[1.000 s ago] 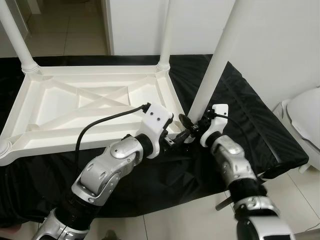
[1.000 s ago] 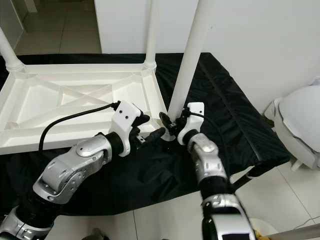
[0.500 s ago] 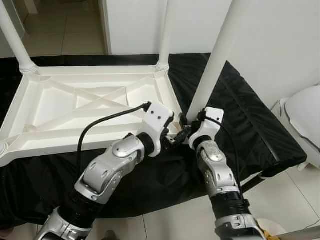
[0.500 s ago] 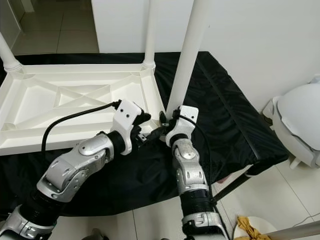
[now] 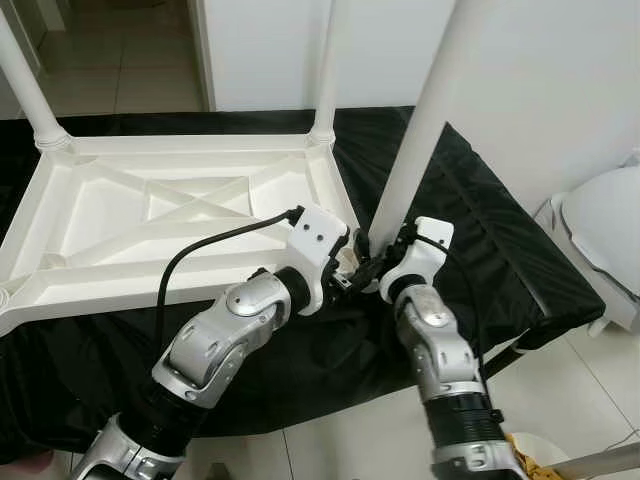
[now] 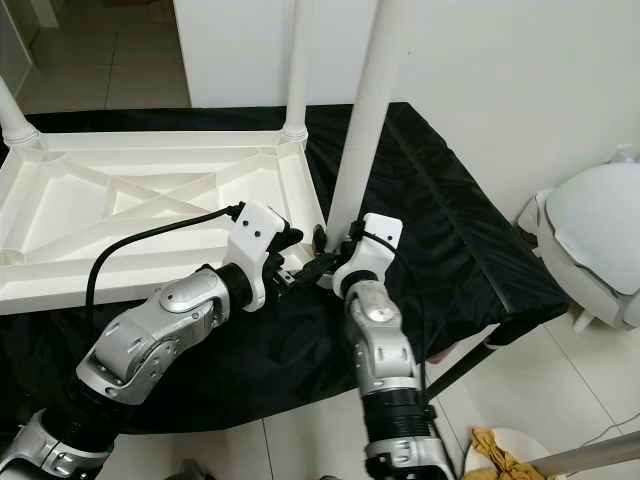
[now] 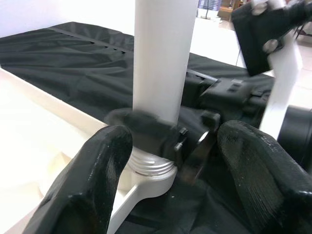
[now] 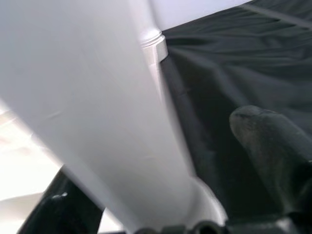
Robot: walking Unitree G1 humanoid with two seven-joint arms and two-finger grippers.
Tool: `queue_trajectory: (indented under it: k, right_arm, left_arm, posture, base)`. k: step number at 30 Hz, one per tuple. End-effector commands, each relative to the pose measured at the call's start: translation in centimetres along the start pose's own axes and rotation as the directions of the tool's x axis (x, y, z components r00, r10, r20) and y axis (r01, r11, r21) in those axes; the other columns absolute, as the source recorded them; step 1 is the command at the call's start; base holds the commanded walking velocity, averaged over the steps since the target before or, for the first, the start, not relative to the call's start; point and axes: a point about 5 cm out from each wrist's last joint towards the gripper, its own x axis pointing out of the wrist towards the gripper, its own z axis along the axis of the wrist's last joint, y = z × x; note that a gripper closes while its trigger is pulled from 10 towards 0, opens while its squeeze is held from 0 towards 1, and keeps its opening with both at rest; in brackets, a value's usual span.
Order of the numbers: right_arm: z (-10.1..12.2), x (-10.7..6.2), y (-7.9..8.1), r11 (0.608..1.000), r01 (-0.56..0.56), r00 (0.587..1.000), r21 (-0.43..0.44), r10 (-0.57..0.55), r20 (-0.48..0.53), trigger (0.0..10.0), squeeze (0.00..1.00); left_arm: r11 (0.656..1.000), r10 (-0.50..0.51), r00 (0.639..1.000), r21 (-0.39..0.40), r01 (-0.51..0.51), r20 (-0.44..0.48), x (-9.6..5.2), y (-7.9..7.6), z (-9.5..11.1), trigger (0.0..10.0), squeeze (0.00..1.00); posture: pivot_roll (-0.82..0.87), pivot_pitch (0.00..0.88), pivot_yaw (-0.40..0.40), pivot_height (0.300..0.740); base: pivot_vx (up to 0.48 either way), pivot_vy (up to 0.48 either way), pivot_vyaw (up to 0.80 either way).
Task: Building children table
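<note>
The table leg (image 5: 430,110) is cut off above the right gripper (image 5: 368,252); its base is hidden behind both grippers.

The upturned children's table (image 5: 180,205) is plain white, its ribbed underside and its round legs (image 5: 425,125) alike. It lies on a black cloth (image 5: 470,230), creased, with no pattern. Both arms are silver with white wrist housings; the left gripper (image 5: 345,281) and right gripper (image 5: 367,262) have black fingers (image 7: 97,180). The floor (image 5: 590,390) has pale tiles.
</note>
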Motion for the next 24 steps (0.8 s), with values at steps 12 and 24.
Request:
queue_trajectory:
  k: [12,24]
  right_arm:
    - [0.7,1.0,-4.4,0.929,-0.356,0.934,-0.099,0.349,-0.081,10.0,0.00]
    - [0.6,2.6,-4.6,0.814,-0.577,0.811,-0.069,0.560,-0.170,10.0,0.00]
  left_arm:
    - [0.980,-0.198,0.980,0.010,0.198,-0.007,-0.7,-1.6,0.3,10.0,0.00]
    - [0.977,-0.213,0.977,0.011,0.214,-0.008,-0.9,-2.1,0.5,10.0,0.00]
  posture:
    - [-0.05,0.039,-0.057,0.740]
    - [-0.01,0.034,-0.052,0.740]
  base:
    - [0.000,0.000,0.00]
    - [0.000,0.000,0.00]
